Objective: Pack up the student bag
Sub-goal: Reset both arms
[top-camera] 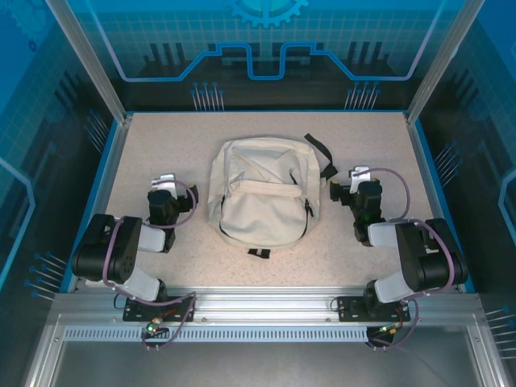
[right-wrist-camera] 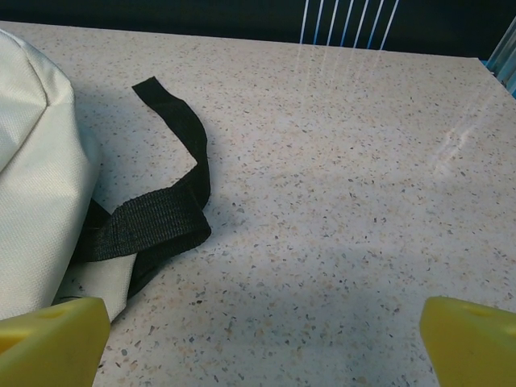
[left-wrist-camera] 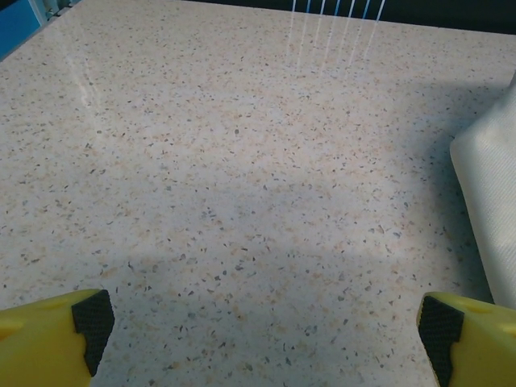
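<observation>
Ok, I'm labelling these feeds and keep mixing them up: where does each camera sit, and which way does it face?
Top external: above and behind the arms, looking down on table and backpack; both arms, left tool and right tool show.
Left wrist: on the left arm, facing forward low over the table; its yellow fingers at the bottom corners.
Right wrist: on the right arm, facing forward likewise; yellow fingers, black strap at left.
Shared: all three see the cream backpack.

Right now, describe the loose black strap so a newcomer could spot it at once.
On the speckled table, find the cream student bag in the middle. From its far right corner a black webbing strap curls onto the tabletop, long and looped, unlike the short black tab at the near edge.
</observation>
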Robot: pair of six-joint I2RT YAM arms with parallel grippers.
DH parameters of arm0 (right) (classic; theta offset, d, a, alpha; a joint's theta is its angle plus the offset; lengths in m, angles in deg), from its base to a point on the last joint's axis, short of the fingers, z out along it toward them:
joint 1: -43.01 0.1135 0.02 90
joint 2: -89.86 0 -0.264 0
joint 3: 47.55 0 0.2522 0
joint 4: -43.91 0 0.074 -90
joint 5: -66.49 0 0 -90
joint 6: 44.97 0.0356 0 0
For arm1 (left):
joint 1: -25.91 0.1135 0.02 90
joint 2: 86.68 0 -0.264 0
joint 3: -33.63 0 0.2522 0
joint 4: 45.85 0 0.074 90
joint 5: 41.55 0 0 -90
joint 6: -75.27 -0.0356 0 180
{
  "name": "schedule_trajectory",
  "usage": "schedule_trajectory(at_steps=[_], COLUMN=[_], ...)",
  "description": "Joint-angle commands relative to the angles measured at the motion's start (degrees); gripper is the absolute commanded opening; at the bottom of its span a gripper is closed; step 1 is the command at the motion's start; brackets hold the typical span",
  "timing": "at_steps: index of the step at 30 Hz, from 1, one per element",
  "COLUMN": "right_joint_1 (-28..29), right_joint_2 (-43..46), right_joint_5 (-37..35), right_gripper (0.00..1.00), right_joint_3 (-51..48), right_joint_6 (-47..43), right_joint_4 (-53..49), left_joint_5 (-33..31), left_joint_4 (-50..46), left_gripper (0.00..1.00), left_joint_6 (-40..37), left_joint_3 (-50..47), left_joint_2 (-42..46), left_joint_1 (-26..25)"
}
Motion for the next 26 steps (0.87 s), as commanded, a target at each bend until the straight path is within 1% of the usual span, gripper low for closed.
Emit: schedule_trajectory(at_steps=[1,6,10,12,14,26], right_joint_1=[-0.39,-0.36,-0.37,-0.39,-0.39,-0.30], right_joint_2=[-0.91,-0.88,-0.88,-0.88,-0.88,-0.88], right_joint_5=[-1.29,-1.30,-1.30,-1.30,-1.30,-1.38], right_gripper=[1.00,1.00,1.00,1.00,1.00,1.00], right_joint_3=[1.68,1.74,1.76,1.75,1.74,1.57], right_joint_6=[-0.38,-0.31,-0.28,-0.33,-0.29,-0.35], right_joint_4=[-0.02,-0.26,-0.18,-0.18,-0.21,0.01], left_joint_5=[-0.57,-0.94,0.62,0.55,-0.12,0.12], left_joint_4=[0.93,0.85,-0.38,1.15,-1.13,-0.38], left_gripper=[0.99,0.99,0.99,0.99,0.99,0.99], left_joint_6=[-0.13,-0.45,-1.24,-1.36,-1.08,-1.10], left_joint_3=[3.13,3.36,4.14,3.42,4.31,4.23], left_joint_2=[0.02,-0.06,-0.14,-0.20,-0.01,-0.25], left_joint_1=[0.53,0.23,0.06,-0.13,-0.06,-0.04])
